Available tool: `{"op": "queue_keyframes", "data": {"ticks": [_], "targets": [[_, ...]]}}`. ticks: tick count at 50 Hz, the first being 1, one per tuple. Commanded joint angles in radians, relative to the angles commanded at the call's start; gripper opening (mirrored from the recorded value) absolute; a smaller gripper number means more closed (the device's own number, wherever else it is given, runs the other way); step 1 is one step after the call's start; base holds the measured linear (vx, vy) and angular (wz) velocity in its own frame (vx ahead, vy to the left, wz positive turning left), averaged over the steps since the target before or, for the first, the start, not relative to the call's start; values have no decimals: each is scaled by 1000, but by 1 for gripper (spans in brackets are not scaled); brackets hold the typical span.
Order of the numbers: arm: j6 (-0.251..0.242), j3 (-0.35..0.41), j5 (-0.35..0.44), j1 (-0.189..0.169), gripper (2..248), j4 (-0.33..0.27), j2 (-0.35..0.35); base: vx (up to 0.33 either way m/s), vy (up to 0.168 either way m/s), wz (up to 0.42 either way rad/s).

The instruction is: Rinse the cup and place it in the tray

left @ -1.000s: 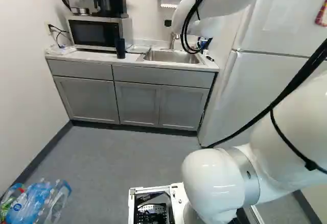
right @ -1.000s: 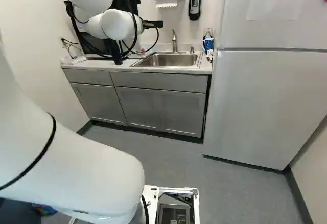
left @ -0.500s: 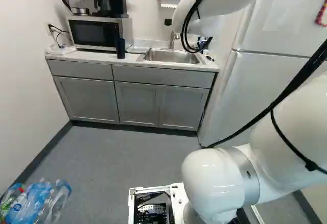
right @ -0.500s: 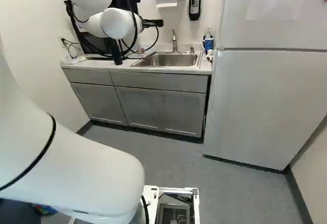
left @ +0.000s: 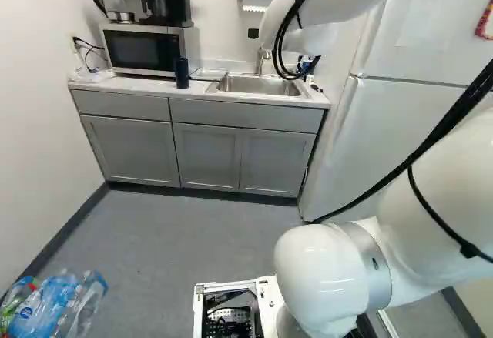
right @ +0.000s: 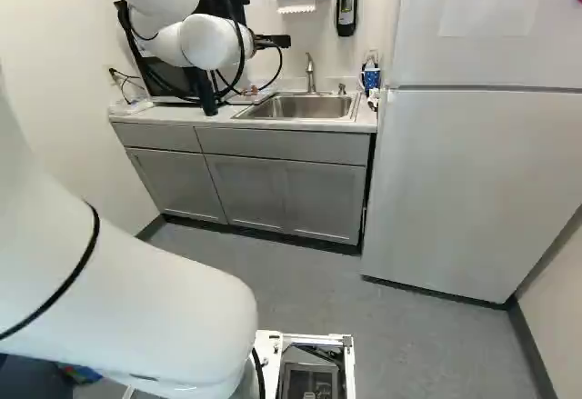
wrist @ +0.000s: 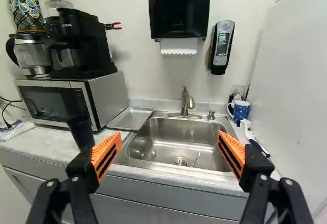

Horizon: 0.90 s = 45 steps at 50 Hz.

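Part of my black gripper (right: 275,43) shows beyond the arm in the right base view. In the wrist view the gripper (wrist: 169,138) stands wide open, nothing between its orange pads, facing the steel sink (wrist: 173,141). A tall dark cup (wrist: 82,133) stands on the counter just beyond one finger; the left base view has this cup (left: 182,73) in front of the microwave. Between microwave and sink lies a shallow metal tray (wrist: 130,118), with nothing on it. A blue mug with white spots (wrist: 240,110) stands at the sink's other side.
The faucet (wrist: 186,103) rises behind the sink, below a paper towel dispenser (wrist: 179,9). A coffee maker tops the microwave (wrist: 56,104). Beside the counter stands a white refrigerator (right: 473,181). Plastic bottles (left: 54,307) lie at the lower left of the left base view.
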Motion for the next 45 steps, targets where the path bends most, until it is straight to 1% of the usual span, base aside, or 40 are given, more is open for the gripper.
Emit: {"op": "queue_keyframes", "data": {"ticks": [26, 45], "targets": [[0, 0, 0, 0, 247, 0, 0, 6, 0, 0], [0, 0, 0, 0, 247, 0, 0, 78, -1, -10]]}}
